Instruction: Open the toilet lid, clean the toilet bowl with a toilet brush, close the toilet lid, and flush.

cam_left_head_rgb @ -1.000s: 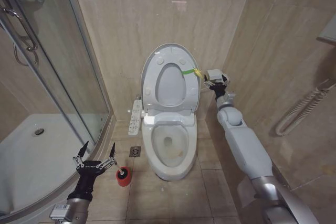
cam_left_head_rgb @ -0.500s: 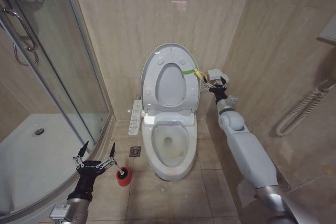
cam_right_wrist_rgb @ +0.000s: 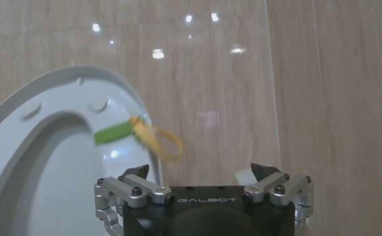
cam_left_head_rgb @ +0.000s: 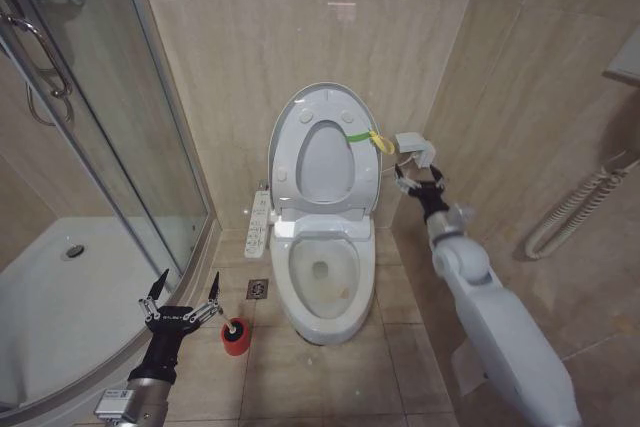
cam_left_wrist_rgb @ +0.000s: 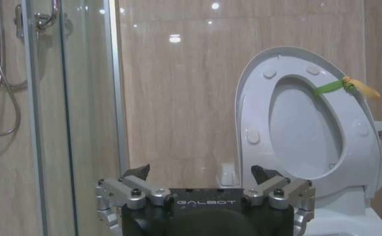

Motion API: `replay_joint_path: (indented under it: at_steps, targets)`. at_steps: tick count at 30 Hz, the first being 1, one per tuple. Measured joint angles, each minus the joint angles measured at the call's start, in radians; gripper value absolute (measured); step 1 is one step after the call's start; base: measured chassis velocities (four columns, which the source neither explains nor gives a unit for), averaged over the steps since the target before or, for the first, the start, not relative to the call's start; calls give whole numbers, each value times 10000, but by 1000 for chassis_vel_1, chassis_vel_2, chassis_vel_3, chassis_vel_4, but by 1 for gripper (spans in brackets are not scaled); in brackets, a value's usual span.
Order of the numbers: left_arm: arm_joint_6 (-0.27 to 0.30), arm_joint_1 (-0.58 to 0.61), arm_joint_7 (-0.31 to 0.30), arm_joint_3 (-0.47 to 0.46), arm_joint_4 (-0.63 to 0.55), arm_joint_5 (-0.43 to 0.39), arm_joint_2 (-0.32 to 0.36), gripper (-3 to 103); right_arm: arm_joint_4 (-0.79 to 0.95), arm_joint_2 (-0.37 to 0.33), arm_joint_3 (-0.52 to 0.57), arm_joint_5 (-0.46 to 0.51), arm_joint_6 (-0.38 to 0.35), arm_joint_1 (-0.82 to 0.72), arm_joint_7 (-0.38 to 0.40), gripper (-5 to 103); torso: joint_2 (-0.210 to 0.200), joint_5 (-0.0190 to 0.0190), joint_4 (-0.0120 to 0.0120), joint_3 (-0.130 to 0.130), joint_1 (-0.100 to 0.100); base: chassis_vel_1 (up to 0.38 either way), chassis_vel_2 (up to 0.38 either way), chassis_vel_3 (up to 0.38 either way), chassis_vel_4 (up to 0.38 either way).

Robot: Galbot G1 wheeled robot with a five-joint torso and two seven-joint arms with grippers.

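Nearest us, our left gripper (cam_left_head_rgb: 182,294) hangs spread and empty just beside the toilet brush (cam_left_head_rgb: 235,336), which stands in its red holder on the floor by the toilet bowl (cam_left_head_rgb: 322,282); we judge it placed for a quick reach. Farther off, the toilet lid (cam_left_head_rgb: 322,152) leans upright against the wall, so the bowl lies exposed. Our right gripper (cam_left_head_rgb: 420,177), also spread and empty, hovers near the lid's yellow-green band (cam_left_head_rgb: 365,137).

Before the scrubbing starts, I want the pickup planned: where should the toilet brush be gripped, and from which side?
Grip the toilet brush by the upper end of its thin handle, coming from above. It stands in the small red holder on the floor beside the toilet bowl, handle leaning up, so only the top is free. The left gripper, jaws open, hovers beside it and looks best placed.
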Motion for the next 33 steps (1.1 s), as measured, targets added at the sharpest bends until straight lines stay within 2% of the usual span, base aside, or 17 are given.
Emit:
replay_joint_path:
  at_steps: [3,7,16,19,24,33]
  targets:
    - [0,1,0,1,0,0,0,100,1066,132,259,-109,75,-1199,151,100,0,-1,2,0,-1,0,0,0,0]
    - [0,0,0,1,0,0,0,100,1701,228,450,-348,207,-1952,209,100,0,-3,3,-1,0,0,0,0,0]
    - [0,1,0,1,0,0,0,100,2404,453,698,-859,393,-3349,412,100,0,-2,3,0,0,0,0,0,0]
    - [0,0,0,0,0,0,0,100,2745,545,670,-1404,469,-4058,456,100,1,-2,0,-1,-1,0,0,0,0]
    - [0,1,0,1,0,0,0,100,3077,688,689,-1836,460,-4440,495,100,1,-3,3,-1,0,0,0,0,0]
    - [0,0,0,1,0,0,0,100,3387,983,733,-1888,305,-4836,813,100,0,-2,3,0,1,0,0,0,0]
